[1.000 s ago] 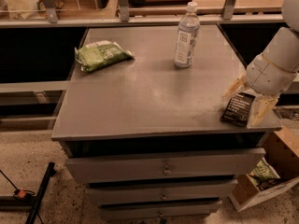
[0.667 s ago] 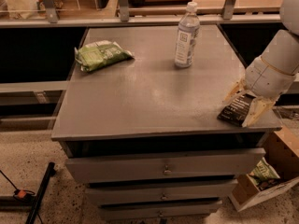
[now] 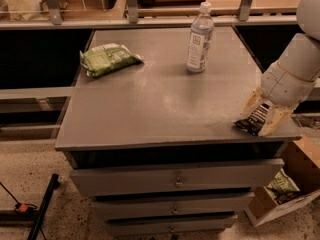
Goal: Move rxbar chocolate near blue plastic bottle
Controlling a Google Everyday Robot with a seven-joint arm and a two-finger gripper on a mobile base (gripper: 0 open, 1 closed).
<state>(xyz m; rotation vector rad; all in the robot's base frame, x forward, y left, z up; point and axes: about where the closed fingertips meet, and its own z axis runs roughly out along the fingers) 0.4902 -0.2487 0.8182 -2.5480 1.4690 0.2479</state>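
The rxbar chocolate, a dark flat bar with white text, lies at the front right corner of the grey table. My gripper comes in from the right and its two pale fingers stand on either side of the bar, closing on it, with the bar low on the tabletop. The blue plastic bottle, clear with a white cap and a label, stands upright at the back of the table, well away from the bar, further back and to the left.
A crinkled green snack bag lies at the back left of the table. The table has drawers below. A cardboard box with a green packet sits on the floor at the right. A rail runs behind the table.
The gripper and the bar have shifted slightly to the left and lower near the front right corner. The bottle and the green bag have not moved.
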